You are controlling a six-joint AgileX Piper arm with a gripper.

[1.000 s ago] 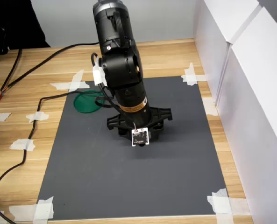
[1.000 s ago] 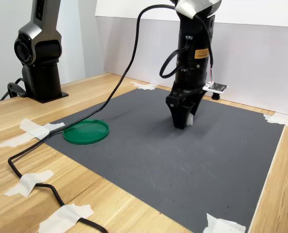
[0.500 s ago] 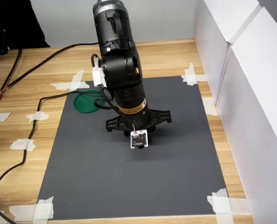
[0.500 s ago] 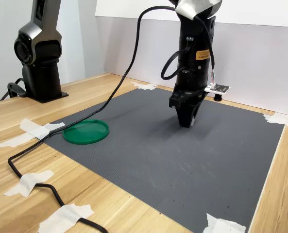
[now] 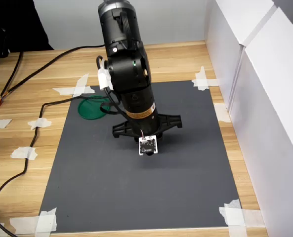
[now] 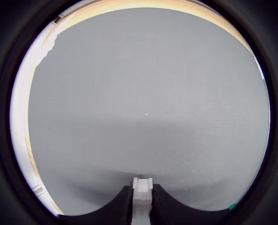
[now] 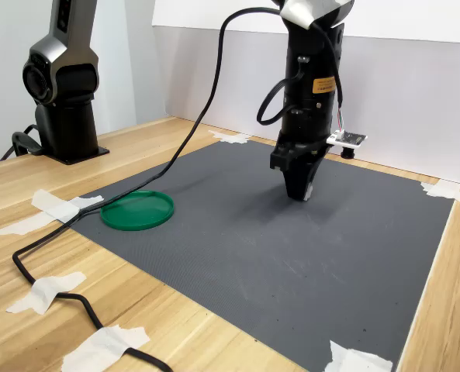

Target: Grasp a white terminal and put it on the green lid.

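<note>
Terminal gripped and still low over the mat

The gripper (image 7: 300, 192) is clenching the white terminal (image 6: 142, 193) between its fingertips and, a second ago low over the grey mat (image 7: 292, 256), is still low above it. Pickup looks unfinished; the green lid (image 7: 137, 209) is waiting well apart toward the second exterior view's left. The terminal's long axis is running along the fingers, pointing down at the mat.

Glossy black arm (image 5: 129, 79) of rounded, barrel-like segments, ringed near the wrist by an orange-yellow label (image 7: 323, 84). Trailed by a thick black cable (image 7: 214, 85) looping from the upper part. Fitted with a small white-edged circuit board (image 5: 147, 144) beside dark tapered fingers (image 7: 299, 179).
</note>
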